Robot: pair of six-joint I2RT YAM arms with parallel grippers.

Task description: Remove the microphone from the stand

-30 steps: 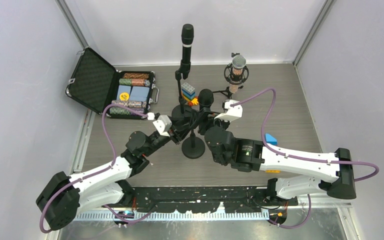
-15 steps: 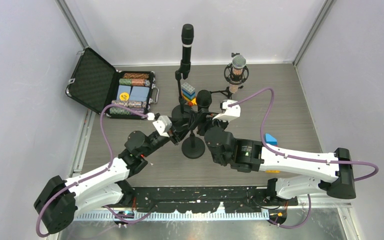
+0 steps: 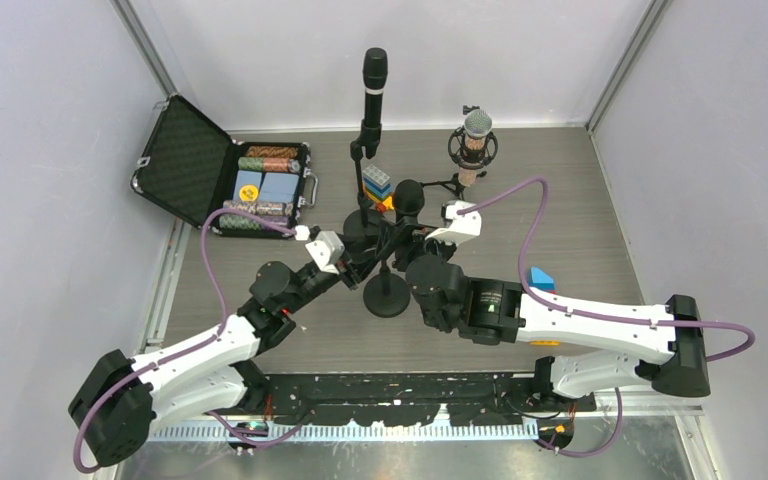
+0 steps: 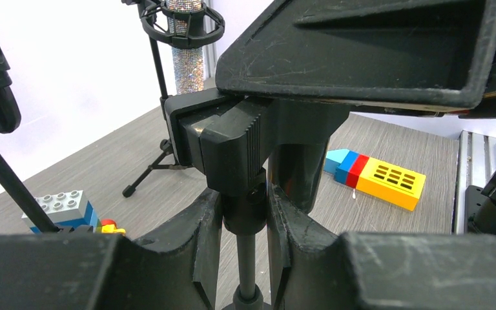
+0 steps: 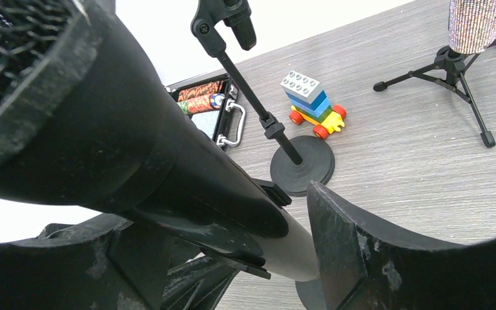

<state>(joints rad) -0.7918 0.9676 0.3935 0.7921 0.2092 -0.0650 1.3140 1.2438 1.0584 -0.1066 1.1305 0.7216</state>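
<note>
A black microphone [image 3: 409, 196] sits tilted in the clip of a short stand with a round base [image 3: 388, 298] at the table's middle. My left gripper [image 3: 368, 258] is shut on the stand's joint [image 4: 245, 216] just under the clip [image 4: 232, 148], above the thin pole [image 4: 247, 265]. My right gripper [image 3: 412, 232] is closed round the microphone's body [image 5: 135, 142]. Its right finger [image 5: 342, 252] touches the microphone's lower end, and the microphone hides most of its left finger. The microphone's shiny lower end also shows in the left wrist view [image 4: 297, 174].
A taller stand [image 3: 360, 225] with a second black microphone [image 3: 374, 85] stands just behind. A glittery microphone on a tripod [image 3: 476, 140] is at the back right. A toy brick car [image 3: 378, 185], an open case of chips [image 3: 260, 180] and a blue-yellow block [image 3: 540, 278] lie around.
The right arm has shifted slightly left and the microphone's head has moved a little with it. The left gripper keeps its hold on the stand.
</note>
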